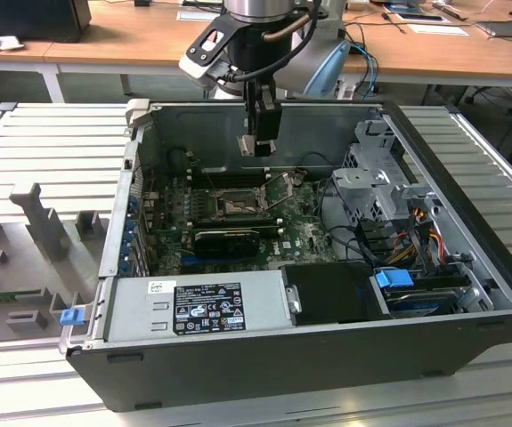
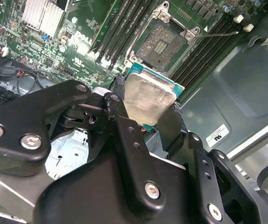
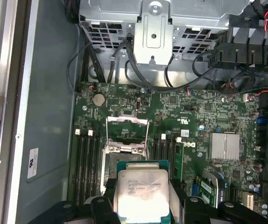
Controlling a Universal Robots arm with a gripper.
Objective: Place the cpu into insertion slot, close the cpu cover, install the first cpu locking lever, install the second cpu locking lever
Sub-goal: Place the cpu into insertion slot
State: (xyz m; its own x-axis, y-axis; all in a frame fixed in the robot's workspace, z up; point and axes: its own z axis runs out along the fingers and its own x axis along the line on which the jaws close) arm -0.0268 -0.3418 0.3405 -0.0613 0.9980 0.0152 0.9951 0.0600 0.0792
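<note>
We see the gripper (image 2: 147,114) pinching the cpu (image 2: 147,95) by its edges, apart from the uncovered insertion slot (image 2: 163,45).

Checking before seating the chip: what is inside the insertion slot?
In the second wrist view the insertion slot holds no chip; its tan contact field lies bare. In the first wrist view the cpu, clamped in the gripper, hides part of it.
</note>
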